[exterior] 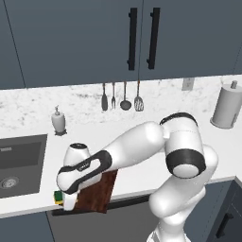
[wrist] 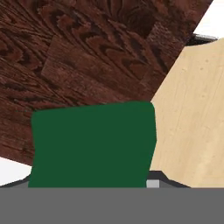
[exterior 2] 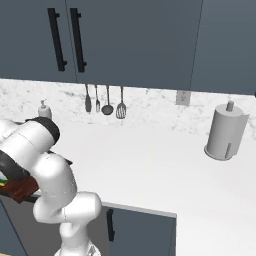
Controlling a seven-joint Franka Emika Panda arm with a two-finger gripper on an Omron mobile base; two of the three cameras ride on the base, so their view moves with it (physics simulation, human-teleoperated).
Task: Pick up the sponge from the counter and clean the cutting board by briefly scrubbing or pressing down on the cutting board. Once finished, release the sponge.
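White desk (exterior: 156,137) ran under dark cabinets, backed by speckled marble. At its front edge lay the sponge (exterior: 58,196), green over yellow, touching the left end of the cutting board (exterior: 98,191), whose dark reddish-brown grain spread across the hand view (wrist: 87,52). There the sponge's green top (wrist: 92,144) sat close under the camera, partly over the board. The arm bent low over that corner, and the gripper (exterior: 68,202) pointed down at the sponge; whether its jaws pressed the sponge could not be told. Farther out stood a dark sink (exterior: 21,163), a soap dispenser (exterior: 58,120), four hanging utensils (exterior: 121,98) and a paper towel roll (exterior: 228,106).
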